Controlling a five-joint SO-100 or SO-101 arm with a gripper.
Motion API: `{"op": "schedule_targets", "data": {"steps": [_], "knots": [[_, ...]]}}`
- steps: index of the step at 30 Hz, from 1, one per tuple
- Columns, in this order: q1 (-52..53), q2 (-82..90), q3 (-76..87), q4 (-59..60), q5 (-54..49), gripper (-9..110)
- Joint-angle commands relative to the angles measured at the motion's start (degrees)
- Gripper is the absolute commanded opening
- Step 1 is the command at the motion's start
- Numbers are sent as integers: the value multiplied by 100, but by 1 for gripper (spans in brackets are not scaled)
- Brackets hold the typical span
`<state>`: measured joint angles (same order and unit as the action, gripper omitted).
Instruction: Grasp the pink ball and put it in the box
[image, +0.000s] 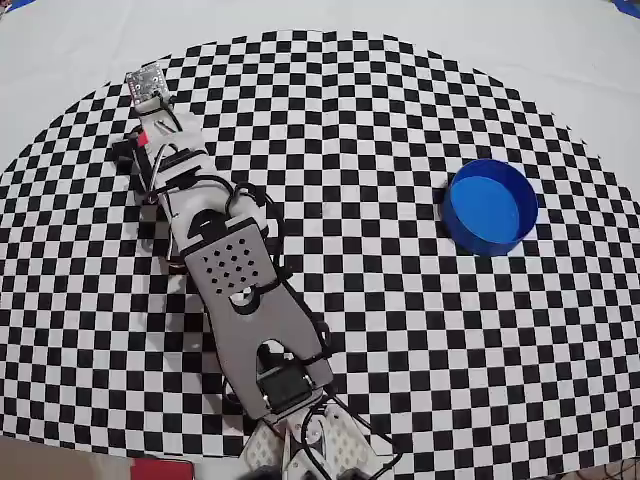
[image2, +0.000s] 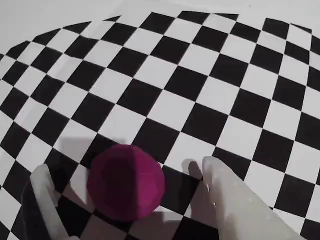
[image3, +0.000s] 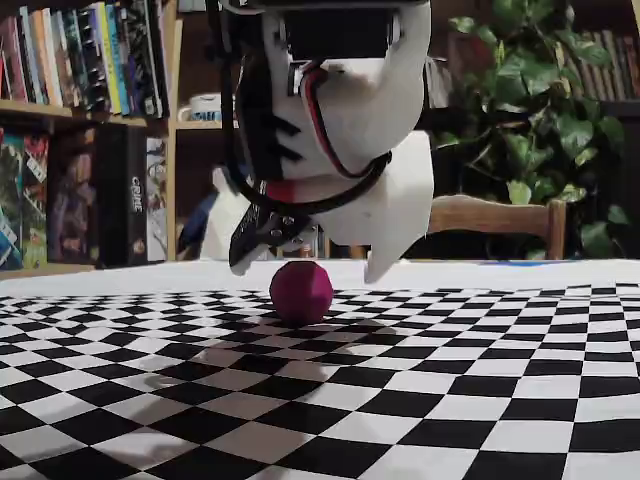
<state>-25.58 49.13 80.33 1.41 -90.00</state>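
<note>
1. The checkered tabletop (image: 400, 330) fills the overhead view, with my arm (image: 235, 275) stretched across it toward the upper left, far from the box.
2. The box (image: 491, 207), a round blue tub, sits empty on the right side of the checkers in the overhead view, well apart from my claw and untouched.
3. My claw (image2: 125, 192) hangs low and spread, one finger on each side of the pink ball in the wrist view; the fixed view shows the tips a little above the tabletop, not yet pinching anything.
4. The pink ball (image2: 126, 181) rests on the tabletop between my fingers (image2: 235, 200), far left of the box as the overhead view has it, where my arm hides it.
5. The step in hand, as I judge it, is the grasp: next I should settle lower around the ball, press the fingers together on it, then lift and carry it right to the box.
</note>
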Motion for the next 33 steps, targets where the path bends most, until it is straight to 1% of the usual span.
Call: {"op": "schedule_targets", "data": {"steps": [1,33], "knots": [[9,35,-246,18,-26,36],[-70,-264,-571,26,-26,36]]}}
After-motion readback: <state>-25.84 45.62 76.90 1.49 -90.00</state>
